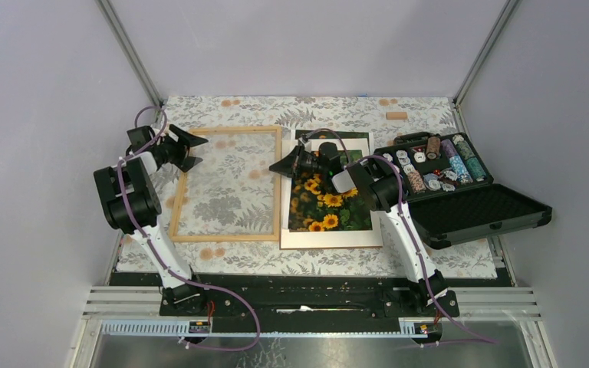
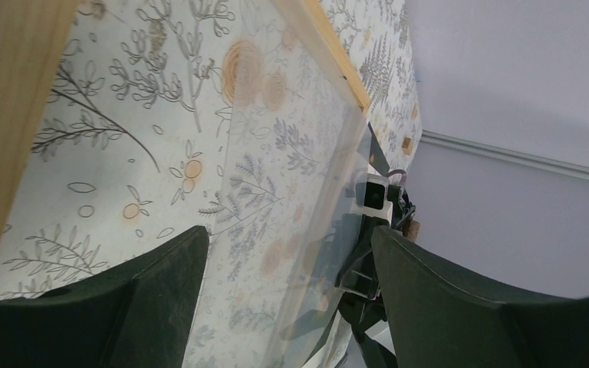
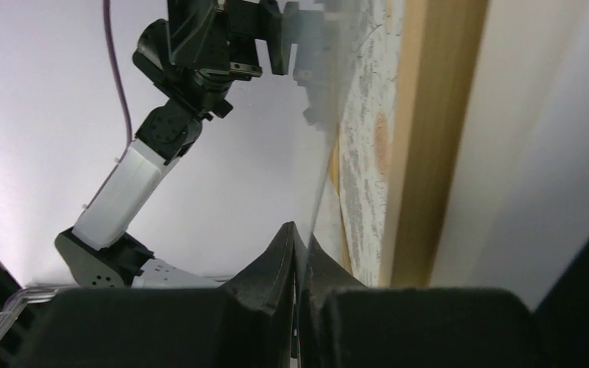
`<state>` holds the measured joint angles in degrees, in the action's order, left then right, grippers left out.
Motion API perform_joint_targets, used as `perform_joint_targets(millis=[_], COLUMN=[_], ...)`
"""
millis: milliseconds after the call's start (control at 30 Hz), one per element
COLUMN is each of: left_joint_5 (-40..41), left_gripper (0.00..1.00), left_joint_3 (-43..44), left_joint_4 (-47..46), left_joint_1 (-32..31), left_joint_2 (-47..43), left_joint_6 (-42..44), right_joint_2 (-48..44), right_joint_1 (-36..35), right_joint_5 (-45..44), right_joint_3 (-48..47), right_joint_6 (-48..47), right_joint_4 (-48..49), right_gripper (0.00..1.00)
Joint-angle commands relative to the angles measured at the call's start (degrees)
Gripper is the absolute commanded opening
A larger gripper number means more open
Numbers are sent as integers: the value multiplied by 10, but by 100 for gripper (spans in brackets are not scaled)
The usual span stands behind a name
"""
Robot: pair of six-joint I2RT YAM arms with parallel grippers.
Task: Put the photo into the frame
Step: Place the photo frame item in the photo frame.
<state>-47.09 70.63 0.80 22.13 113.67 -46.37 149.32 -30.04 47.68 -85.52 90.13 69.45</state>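
The light wooden frame lies flat on the floral cloth, left of centre. Right of it, the sunflower photo rests on a white mat. My right gripper hangs over the frame's right bar and partly covers the photo's top. In the right wrist view this gripper is shut on the edge of the clear pane, beside the wooden bar. My left gripper is open at the frame's upper left corner. In the left wrist view its jaws stand wide, with the tilted pane ahead of them.
An open black case with poker chips stands at the right, its lid spread toward the table's near right. A small wooden block lies at the back right. Grey walls close in on three sides.
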Motion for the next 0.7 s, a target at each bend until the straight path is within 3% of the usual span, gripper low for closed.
perform_joint_targets(millis=[0,467,667], left_joint_5=[14,27,42], left_gripper=[82,81,81], left_joint_3=[16,1,0], left_joint_4=[-3,-29,-16], left_joint_1=[8,32,37], left_joint_2=[-35,-51,-44], left_joint_6=[21,3,0], right_joint_2=[-36,-38,-50], right_joint_1=[-12,-29,-33], right_joint_5=[-7,-11,-29], right_joint_3=[-19,-69,-82], right_joint_6=[-73,-148,-198], right_joint_4=[-50,-129,-213], right_gripper=[7,1,1])
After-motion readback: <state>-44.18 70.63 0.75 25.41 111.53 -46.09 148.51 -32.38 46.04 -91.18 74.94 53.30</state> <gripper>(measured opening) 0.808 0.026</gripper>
